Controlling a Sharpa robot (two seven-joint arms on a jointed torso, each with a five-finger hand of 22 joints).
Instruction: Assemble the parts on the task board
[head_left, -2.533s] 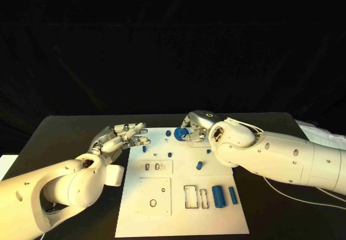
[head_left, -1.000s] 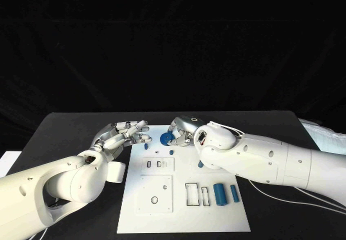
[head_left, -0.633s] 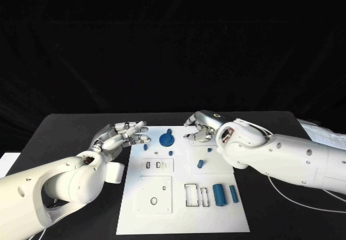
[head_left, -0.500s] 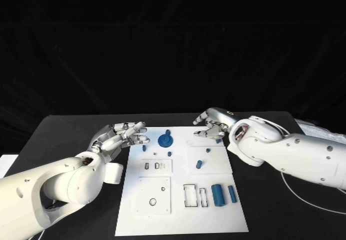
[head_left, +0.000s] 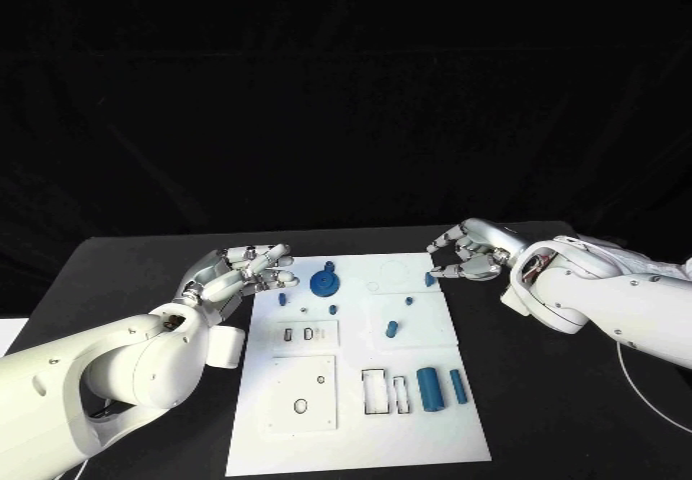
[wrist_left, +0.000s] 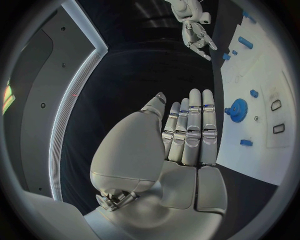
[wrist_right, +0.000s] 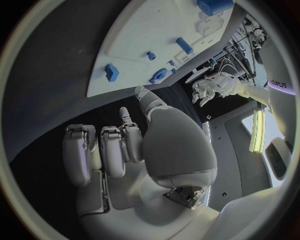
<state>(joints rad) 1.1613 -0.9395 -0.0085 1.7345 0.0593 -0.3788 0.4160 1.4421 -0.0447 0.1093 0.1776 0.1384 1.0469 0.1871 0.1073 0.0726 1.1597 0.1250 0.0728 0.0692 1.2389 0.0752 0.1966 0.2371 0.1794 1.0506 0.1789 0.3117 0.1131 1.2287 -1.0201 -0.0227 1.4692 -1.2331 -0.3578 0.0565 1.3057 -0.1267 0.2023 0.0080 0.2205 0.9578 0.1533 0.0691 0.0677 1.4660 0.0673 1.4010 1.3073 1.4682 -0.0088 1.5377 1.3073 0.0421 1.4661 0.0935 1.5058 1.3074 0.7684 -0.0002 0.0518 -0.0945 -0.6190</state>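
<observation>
Task board (head_left: 353, 420) centre frame on the black tabletop (head_left: 130, 262) — blue gear part (head_left: 325, 284) stands near its top edge. Left hand (head_left: 238, 272) at board's upper-left edge, fingers spread, empty. Right hand (head_left: 472, 250) upper right — fingers loosely curled, holding nothing.

black table (head_left: 144, 262), dark backdrop, perhaps curtain

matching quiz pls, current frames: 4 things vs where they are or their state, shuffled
Things:
1. gear
2. two cylinders
3. left hand
4. right hand

Places or states:
A. near right part of the task board, side by side
B. off the board's far right corner, holds nothing
C. far end of the board
D. beside the board's left edge, fingers apart

Pairs: 1-C, 2-A, 3-D, 4-B
</observation>
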